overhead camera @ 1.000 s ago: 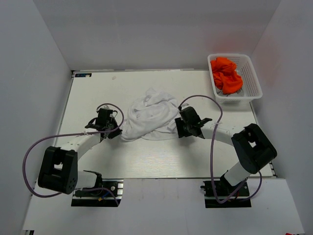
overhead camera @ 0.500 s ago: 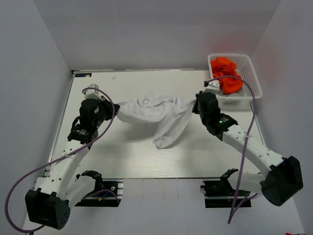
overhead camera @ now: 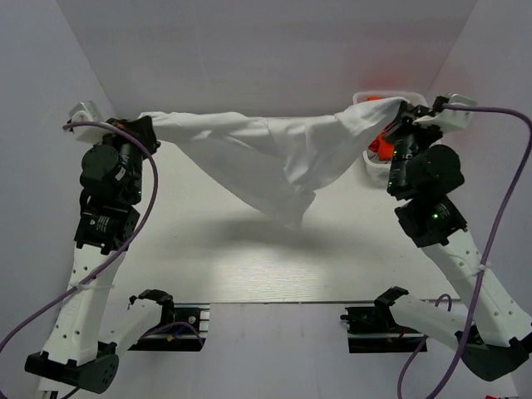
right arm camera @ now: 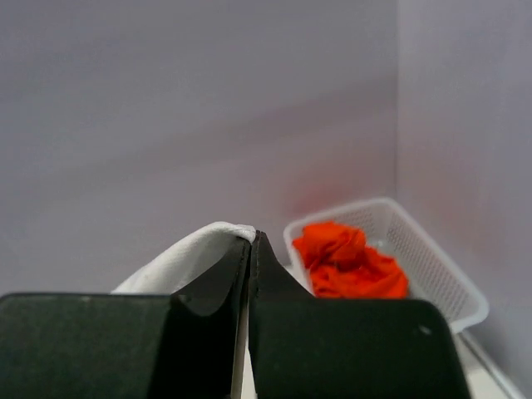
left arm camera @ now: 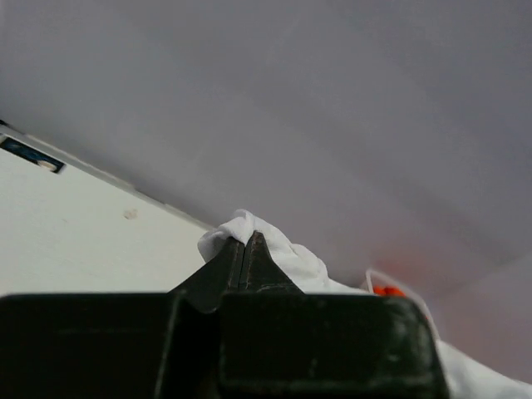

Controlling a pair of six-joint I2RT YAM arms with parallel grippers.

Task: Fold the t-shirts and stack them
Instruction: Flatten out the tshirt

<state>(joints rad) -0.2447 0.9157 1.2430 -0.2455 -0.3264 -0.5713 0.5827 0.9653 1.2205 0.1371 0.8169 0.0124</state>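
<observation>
While the left gripper [overhead camera: 145, 126] and the right gripper [overhead camera: 404, 113] are each pinching an end of the white t-shirt [overhead camera: 274, 154], it is hanging stretched between them above the table [overhead camera: 249, 258], with the orange t-shirts [right arm camera: 349, 262] lying bunched in the basket [right arm camera: 436, 274].

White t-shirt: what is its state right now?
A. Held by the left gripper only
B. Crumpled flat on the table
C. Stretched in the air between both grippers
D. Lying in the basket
C: the left gripper and the right gripper are each shut on one end of the white t-shirt, which spans between them, its middle sagging above the table.
</observation>
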